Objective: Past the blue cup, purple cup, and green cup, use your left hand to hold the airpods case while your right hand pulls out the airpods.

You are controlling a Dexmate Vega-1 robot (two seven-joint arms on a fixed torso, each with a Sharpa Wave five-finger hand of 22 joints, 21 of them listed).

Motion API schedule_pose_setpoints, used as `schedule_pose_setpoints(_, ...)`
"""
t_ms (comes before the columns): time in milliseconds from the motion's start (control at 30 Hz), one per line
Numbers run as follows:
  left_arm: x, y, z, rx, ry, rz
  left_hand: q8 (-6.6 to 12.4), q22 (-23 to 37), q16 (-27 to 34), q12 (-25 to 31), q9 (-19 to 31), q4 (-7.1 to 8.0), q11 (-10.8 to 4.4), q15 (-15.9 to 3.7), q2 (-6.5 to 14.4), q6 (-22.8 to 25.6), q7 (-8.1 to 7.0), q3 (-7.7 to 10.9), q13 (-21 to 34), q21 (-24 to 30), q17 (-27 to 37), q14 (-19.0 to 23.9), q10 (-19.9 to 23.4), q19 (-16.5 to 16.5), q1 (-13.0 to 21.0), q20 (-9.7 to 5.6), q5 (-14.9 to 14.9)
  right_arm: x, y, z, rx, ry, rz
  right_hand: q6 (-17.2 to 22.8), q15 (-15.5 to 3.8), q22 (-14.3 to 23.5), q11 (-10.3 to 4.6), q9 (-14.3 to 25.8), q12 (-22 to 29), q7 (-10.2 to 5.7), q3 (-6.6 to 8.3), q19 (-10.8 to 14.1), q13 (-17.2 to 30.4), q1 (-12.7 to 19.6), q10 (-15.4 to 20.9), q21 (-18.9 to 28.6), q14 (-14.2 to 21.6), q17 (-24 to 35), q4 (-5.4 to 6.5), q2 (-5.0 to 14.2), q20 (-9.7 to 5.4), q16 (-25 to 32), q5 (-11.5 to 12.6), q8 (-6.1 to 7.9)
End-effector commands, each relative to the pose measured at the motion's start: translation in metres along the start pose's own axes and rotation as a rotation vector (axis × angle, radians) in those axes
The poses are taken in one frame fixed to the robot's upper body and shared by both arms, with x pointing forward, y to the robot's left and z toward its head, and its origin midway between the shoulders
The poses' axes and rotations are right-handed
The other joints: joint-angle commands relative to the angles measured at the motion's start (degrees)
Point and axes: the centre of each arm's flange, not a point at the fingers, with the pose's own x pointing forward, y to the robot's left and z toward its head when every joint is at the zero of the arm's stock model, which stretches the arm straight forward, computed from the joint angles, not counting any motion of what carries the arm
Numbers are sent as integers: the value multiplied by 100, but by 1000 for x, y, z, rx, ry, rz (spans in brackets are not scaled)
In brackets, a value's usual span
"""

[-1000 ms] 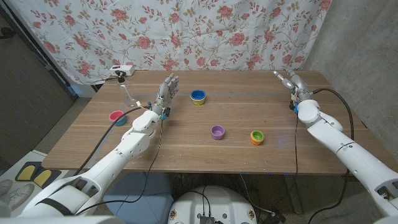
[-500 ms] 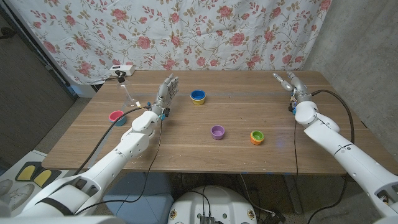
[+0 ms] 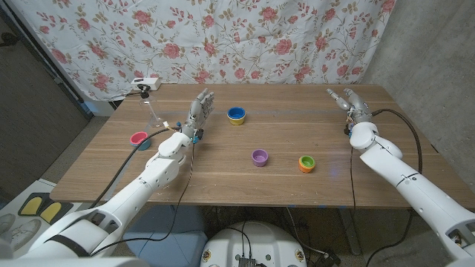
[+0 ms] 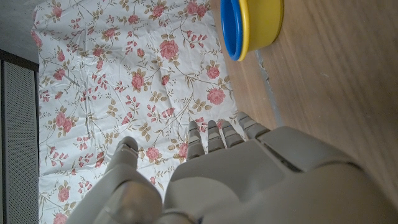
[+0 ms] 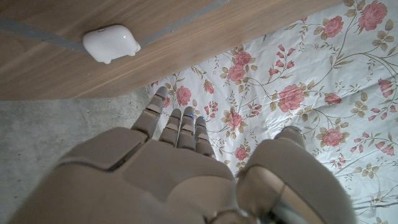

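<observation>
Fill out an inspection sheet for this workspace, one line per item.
Surface: wooden table, bare wood between the things.
Job's things: blue cup, purple cup, green cup stand apart from one another; white airpods case, closed, lies on the wood beneath the right hand.
Clutter: pink dish near the left edge; small white device at the far left corner.
Hands: left hand upright, fingers apart, holding nothing; right hand open, holding nothing.
Cables: black cable along the left arm; black cable looping off the right arm.
Surroundings: floral cloth behind the table.
</observation>
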Motion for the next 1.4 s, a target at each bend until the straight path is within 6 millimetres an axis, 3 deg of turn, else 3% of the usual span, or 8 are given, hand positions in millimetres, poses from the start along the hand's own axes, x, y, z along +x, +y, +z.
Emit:
schedule_pose_setpoints(33, -4, -4, -1, -1, -2, -1, -9, 15, 38, 18, 31, -26, 12, 3, -15, 40, 10, 23, 26, 35, 18, 57, 59, -11, -7, -13, 27, -4, -4, -6, -14, 38, -21, 122, 28, 13, 47, 12, 30, 41, 11, 83, 21, 51, 87, 29, 69, 17, -29, 7, -7, 36, 1, 51)
schedule_pose_setpoints(467, -9, -3, -3, -9, 2, 0, -17, 15, 38, 15, 31, -26, 10, 4, -14, 39, 5, 24, 26, 36, 18, 57, 57, -9, -10, -7, 27, -8, -5, -7, 25, 77, -17, 325, 84, 14, 58, 11, 55, 63, -11, 208, 15, 35, 220, 39, 182, 21, -42, -24, 16, 56, -2, 95)
schedule_pose_setpoints(1400, -8, -6, -2, -4, -3, 5, -24, 14, 37, 18, 32, -28, -4, -4, -10, 46, 9, 28, 26, 38, 18, 58, 76, -2, -11, -12, 28, -2, -7, -9, -31, 165, -29, 344, 74, 17, 80, 11, 27, 57, 19, 243, 10, 102, 249, 5, 195, 20, -91, 15, 42, 27, 6, 50)
